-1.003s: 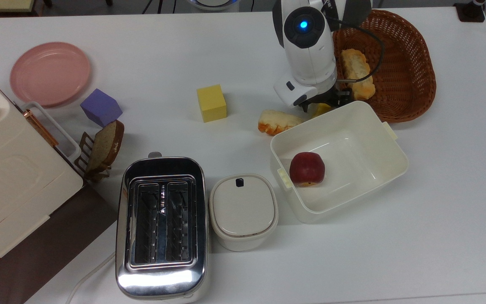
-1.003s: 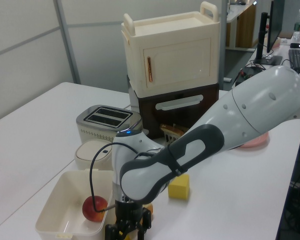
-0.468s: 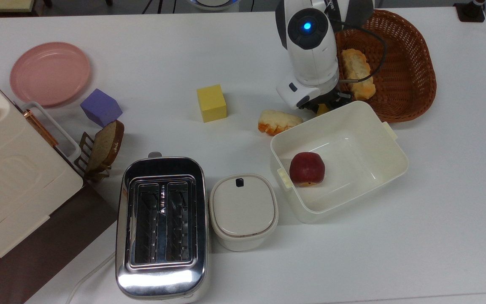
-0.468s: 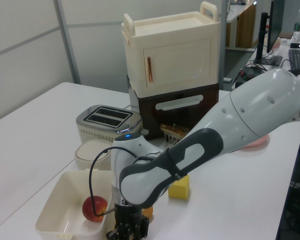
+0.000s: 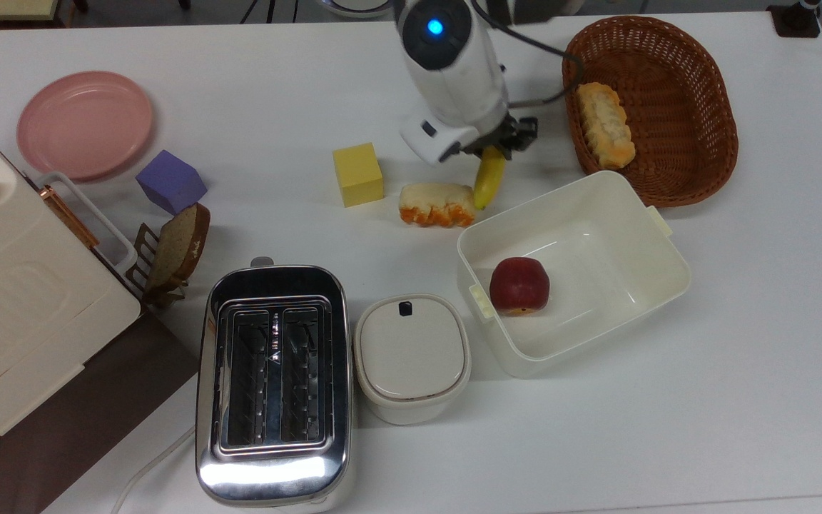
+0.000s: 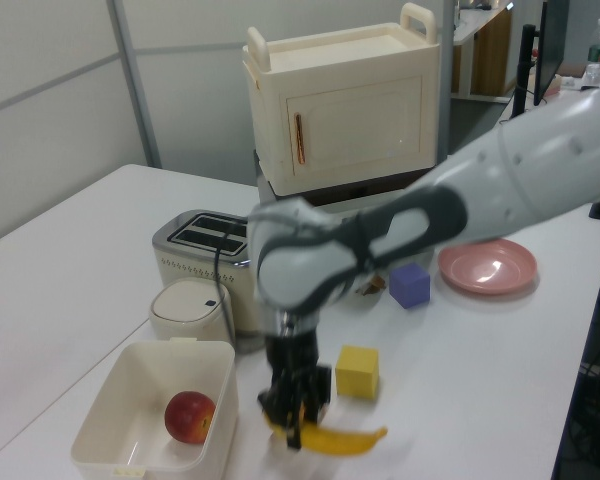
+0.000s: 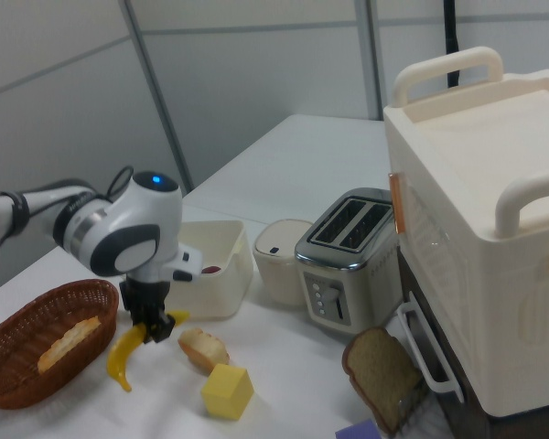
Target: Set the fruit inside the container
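White tabletop (image 5: 739, 357), cluttered. The gripper (image 6: 295, 420) is clamped on the banana (image 6: 332, 440), lifted clear for carrying to the container (image 5: 657, 235).

The gripper (image 5: 494, 146) holds the banana (image 5: 489, 183) above bare table, just beyond the container (image 5: 657, 246) rim. A bread piece (image 5: 437, 204) lies beside the banana's low end, with a yellow block (image 5: 358, 174) further to the top view's left. The wicker basket (image 5: 696, 143) borders the container on the top view's upper right. Inside the container, an apple (image 5: 519, 284) fills one corner; the remaining floor is open.
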Robot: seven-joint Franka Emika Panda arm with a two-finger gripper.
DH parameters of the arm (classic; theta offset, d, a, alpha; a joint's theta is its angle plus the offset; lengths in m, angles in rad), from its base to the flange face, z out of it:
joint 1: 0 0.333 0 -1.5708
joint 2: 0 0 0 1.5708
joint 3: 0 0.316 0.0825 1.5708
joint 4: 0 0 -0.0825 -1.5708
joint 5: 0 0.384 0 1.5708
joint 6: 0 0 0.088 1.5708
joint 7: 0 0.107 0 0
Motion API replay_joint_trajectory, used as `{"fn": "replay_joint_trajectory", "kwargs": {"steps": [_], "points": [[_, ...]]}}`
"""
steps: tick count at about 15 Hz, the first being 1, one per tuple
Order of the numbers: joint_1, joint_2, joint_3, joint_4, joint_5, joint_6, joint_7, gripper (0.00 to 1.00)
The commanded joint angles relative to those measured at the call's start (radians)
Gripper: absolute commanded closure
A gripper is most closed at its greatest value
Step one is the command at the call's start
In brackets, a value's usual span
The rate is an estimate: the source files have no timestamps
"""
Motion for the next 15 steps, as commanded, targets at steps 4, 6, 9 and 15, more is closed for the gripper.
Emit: {"fn": "replay_joint_trajectory", "kwargs": {"steps": [4, 6, 9, 15], "points": [[0.008, -0.133, -0.050, 0.125, 0.005, -0.076, 0.063, 1.00], [0.017, -0.078, -0.051, 0.218, 0.025, 0.055, 0.193, 1.00], [0.040, 0.000, -0.041, 0.262, 0.012, 0.310, 0.438, 1.00], [0.080, 0.182, -0.039, 0.356, -0.128, 0.384, 0.694, 0.00]]}}
